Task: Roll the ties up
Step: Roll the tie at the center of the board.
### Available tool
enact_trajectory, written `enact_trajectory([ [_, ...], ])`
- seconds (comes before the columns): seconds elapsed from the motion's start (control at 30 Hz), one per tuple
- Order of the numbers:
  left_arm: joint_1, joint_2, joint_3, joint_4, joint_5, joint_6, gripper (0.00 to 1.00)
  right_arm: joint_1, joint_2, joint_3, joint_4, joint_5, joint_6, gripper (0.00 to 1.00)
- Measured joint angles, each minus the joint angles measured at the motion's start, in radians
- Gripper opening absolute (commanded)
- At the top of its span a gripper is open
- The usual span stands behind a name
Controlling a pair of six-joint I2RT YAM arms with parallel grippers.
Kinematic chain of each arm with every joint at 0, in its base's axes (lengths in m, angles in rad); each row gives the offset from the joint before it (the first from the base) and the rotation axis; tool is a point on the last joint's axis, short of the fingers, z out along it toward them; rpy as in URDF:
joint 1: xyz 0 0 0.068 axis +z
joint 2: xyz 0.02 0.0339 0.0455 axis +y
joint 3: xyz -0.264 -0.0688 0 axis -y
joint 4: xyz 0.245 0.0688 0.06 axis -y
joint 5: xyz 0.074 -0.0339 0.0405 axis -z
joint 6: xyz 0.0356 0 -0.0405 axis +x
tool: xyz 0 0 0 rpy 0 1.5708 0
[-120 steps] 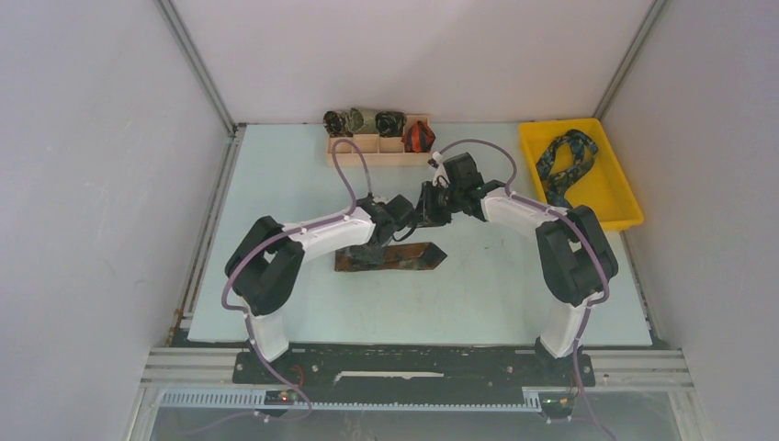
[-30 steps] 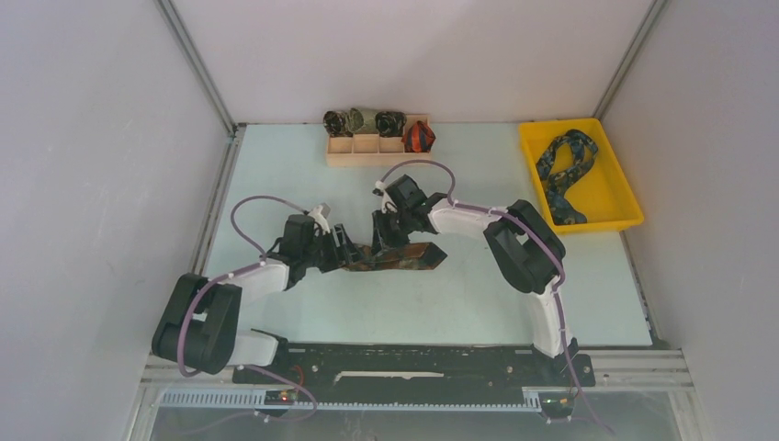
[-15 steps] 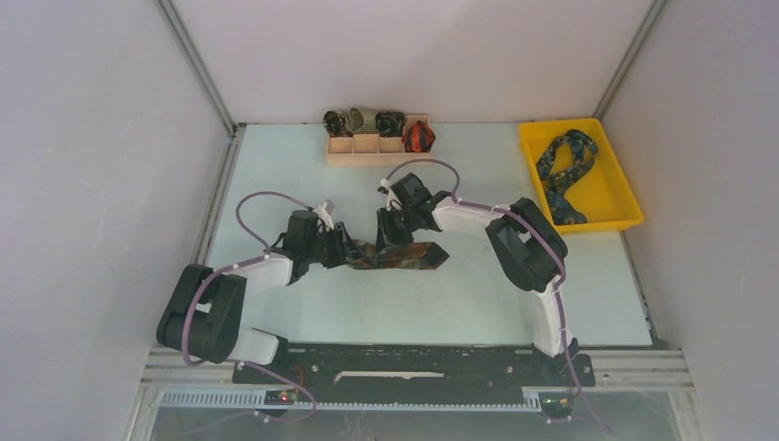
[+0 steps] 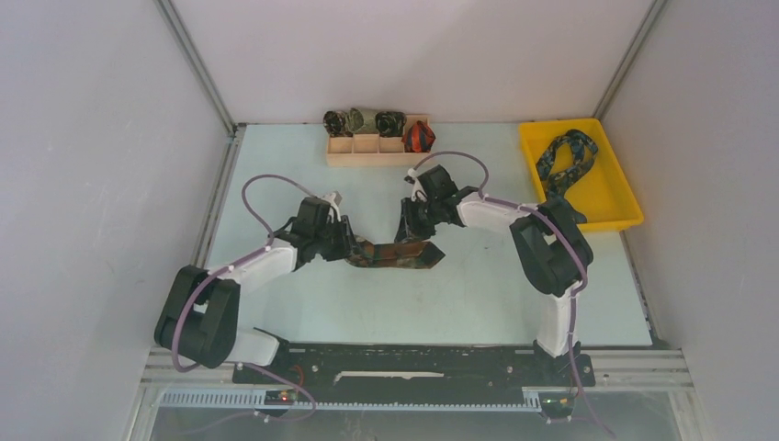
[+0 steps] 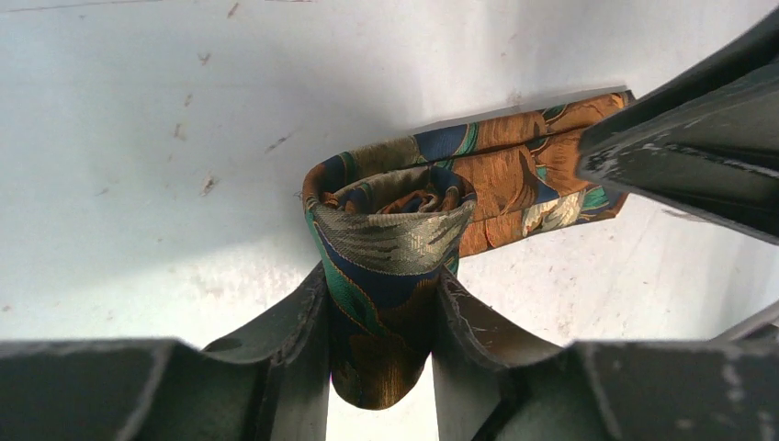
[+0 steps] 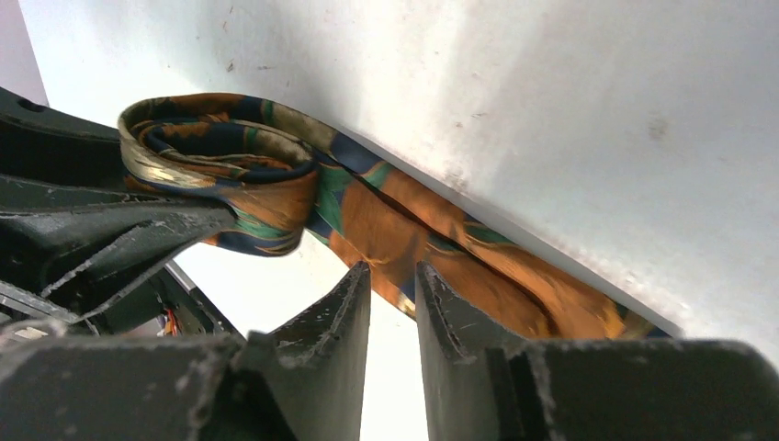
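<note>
L gripper [image 5: 381,285] closed onto tie [image 5: 514,165]; R gripper [image 6: 393,276] hold unclear.

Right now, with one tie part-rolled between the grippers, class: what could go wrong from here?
1. The left gripper pinches a roll whose coils look loose, so it may unwind or squash rather than tighten.
2. The right gripper meets the tie only at its edge; whether it grips is unclear, so the tie may slide and roll crooked.
3. The grippers stand close together; rolling on could make them bump.
</note>
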Motion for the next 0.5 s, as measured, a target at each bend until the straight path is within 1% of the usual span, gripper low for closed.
enact_trajectory([
  [0.27, -0.038, 0.000, 0.111, -0.188, -0.138, 0.048, 0.30, -0.043, -0.035, -0.055, 0.020, -0.001, 0.000, 0.29],
  [0.5, -0.089, 0.037, 0.226, -0.339, -0.303, 0.087, 0.30, -0.048, -0.041, -0.060, 0.025, -0.010, 0.000, 0.29],
])
